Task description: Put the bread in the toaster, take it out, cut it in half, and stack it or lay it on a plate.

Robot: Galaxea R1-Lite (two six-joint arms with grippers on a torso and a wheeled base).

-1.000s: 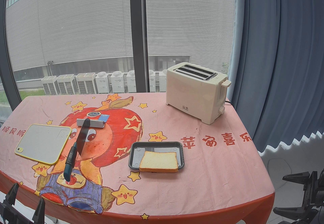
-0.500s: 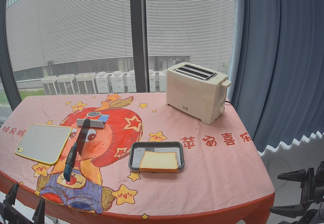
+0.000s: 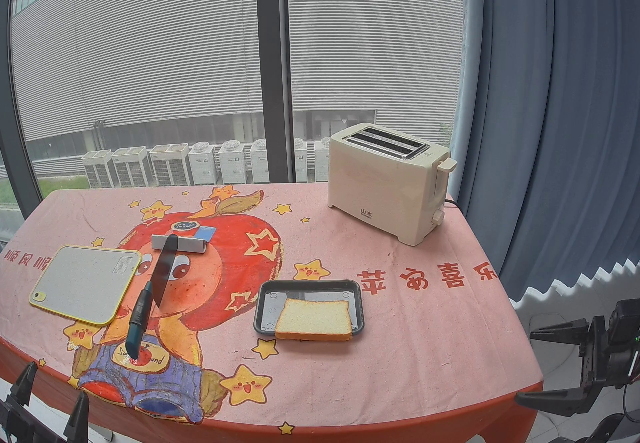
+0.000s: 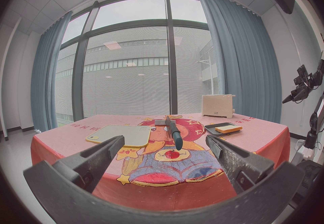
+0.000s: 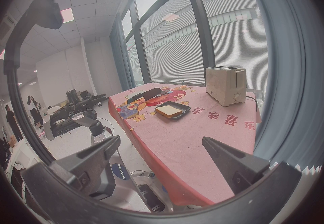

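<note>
A slice of bread (image 3: pixel 313 320) lies on a dark rectangular plate (image 3: pixel 307 294) near the table's front middle; the bread (image 5: pixel 168 110) and the bread (image 4: pixel 228 128) also show from the wrists. The cream toaster (image 3: pixel 388 180) stands at the back right, both slots empty. A knife (image 3: pixel 150 295) with a dark blade and blue handle lies left of the plate. My right gripper (image 3: pixel 551 368) hangs open beyond the table's right front corner, nothing in it. My left gripper (image 3: pixel 50 393) stands open below the front left edge, also empty.
A white cutting board (image 3: pixel 85 282) with a yellow rim lies at the left. A small grey block (image 3: pixel 178 242) props the knife's tip. A blue curtain (image 3: pixel 553 104) hangs close on the right, and the window is right behind the table.
My right gripper has come further into view toward the table's right front corner. The left gripper and the things on the table have not moved.
</note>
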